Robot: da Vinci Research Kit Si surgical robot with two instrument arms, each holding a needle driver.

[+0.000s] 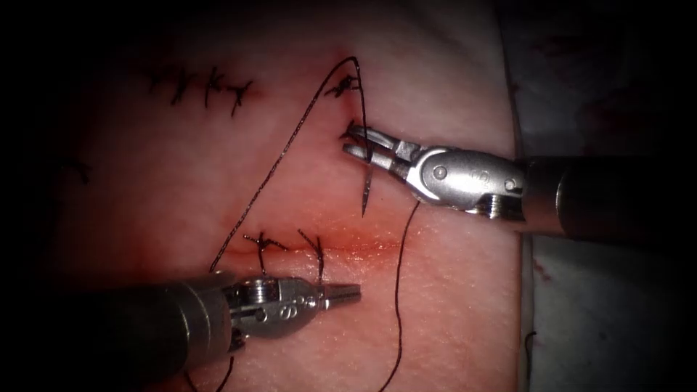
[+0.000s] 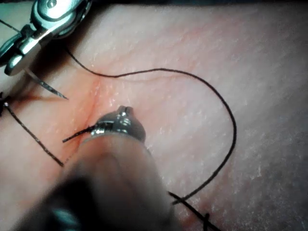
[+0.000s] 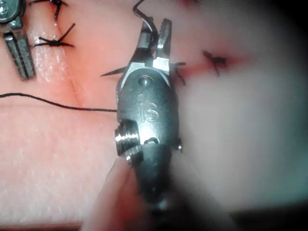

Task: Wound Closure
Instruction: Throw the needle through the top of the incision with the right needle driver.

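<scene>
The left arm's steel tool (image 1: 341,294), its jaws pressed together and holding nothing, is seen just below the horizontal reddened cut (image 1: 348,245) in the pale pink tissue (image 1: 450,290). A dark thread (image 1: 279,156) is draped across. The thin curved steel needle (image 1: 367,163) is pinched mid-curve by the right arm's tool (image 1: 356,142), clear of the tissue above the cut, tip down.

bg: we see a pale grey-white bench cover (image 1: 602,305) beside the tissue | faint red specks on it | light: bright at centre, we lose the frame edges to dark shadow | no walls/floor visible
</scene>
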